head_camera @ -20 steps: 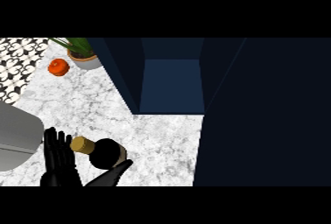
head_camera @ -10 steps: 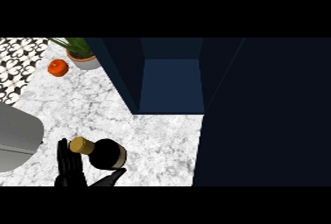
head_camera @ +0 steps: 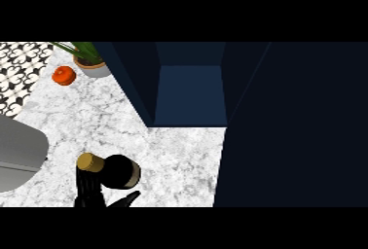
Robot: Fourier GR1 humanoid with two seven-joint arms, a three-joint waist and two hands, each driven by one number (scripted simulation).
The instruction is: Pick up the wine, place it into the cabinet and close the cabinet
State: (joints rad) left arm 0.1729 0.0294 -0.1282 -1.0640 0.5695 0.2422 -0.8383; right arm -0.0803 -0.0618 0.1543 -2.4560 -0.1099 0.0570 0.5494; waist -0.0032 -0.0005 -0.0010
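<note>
Wine bottle (head_camera: 115, 170) stands on counter, well short of the open cabinet (head_camera: 191, 95). Left hand (head_camera: 92, 189) flanks it, fingers straight, unclenched. Likely heavy, slick, breakable glass; grasp body.

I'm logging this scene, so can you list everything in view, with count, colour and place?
wine: one, dark bottle with a gold top, lower left of the counter
tomato: one, red-orange, upper left
plant: one, green in a grey pot, right of the tomato
cabinet: one, dark blue, door open, top centre and right
counter: one, white-grey marble
grey appliance: one, left edge
patterned floor: black and white, upper left corner
hand: one, black, beside the wine at the bottom edge
</note>
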